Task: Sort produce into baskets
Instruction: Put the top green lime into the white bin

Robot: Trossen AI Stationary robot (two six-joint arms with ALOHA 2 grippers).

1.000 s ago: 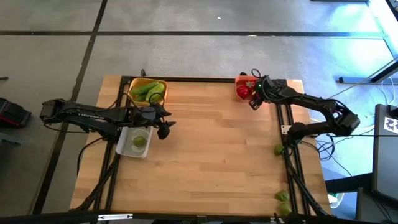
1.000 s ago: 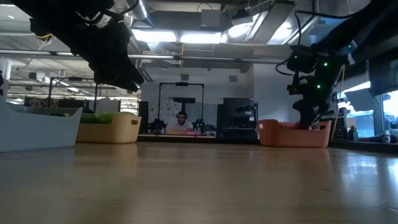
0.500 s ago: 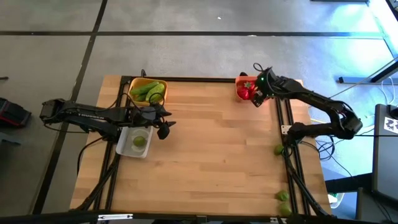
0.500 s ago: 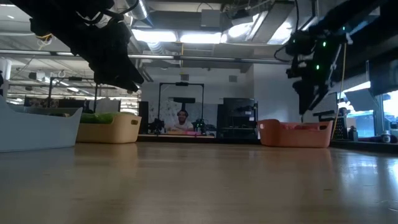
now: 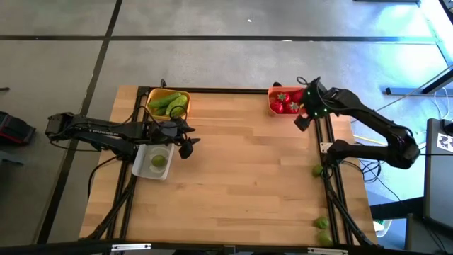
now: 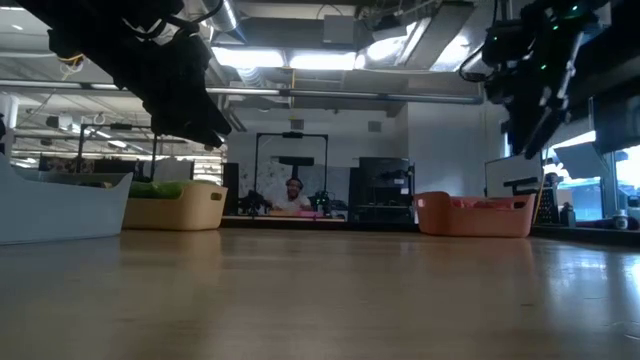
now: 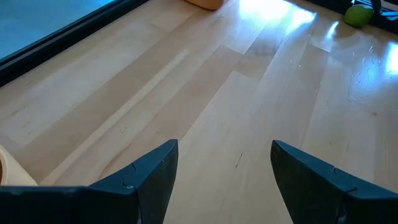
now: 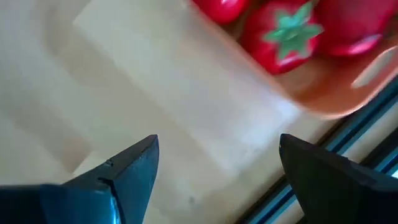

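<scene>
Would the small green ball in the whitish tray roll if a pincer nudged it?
Probably: the green ball looks round and smooth, so it should roll readily. The whitish tray walls would likely stop it. It seems light, toy-like.

The high view looks straight down on the whole wooden table (image 5: 233, 177) and both arms, while the low view sits at tabletop height, facing level across it into the room. Both show the orange basket (image 5: 282, 108) (image 6: 472, 215) and yellow basket (image 5: 157, 94) (image 6: 176, 207). Each wrist view looks close down at the tabletop; the right one shares the orange basket (image 8: 339, 93).
</scene>
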